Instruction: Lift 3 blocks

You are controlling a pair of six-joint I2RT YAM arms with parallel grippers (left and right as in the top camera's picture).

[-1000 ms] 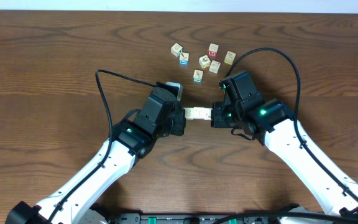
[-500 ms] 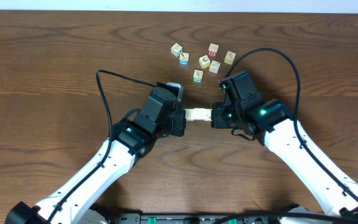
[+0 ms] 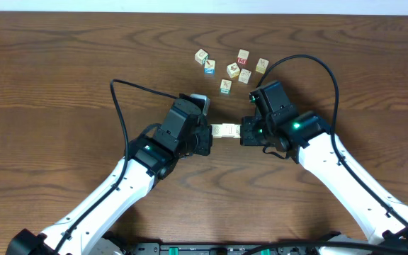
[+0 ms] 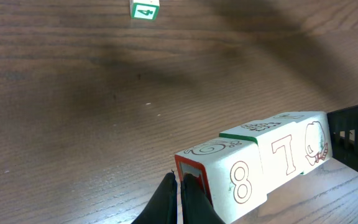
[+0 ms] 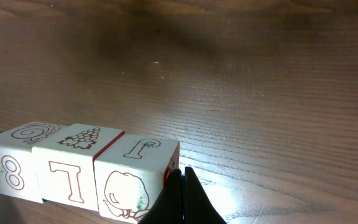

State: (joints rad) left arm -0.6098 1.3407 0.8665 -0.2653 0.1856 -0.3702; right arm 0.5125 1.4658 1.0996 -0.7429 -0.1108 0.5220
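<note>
Blocks (image 3: 226, 129), three end to end in a row running left to right at the middle of the overhead view, are squeezed between the left jaws and the right jaws, each pair pressed together and butting one end, so a lift likely needs both rising evenly.

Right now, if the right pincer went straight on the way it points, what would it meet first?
The row of three blocks: the shut tips of the right pincer seem to touch its end block.
</note>
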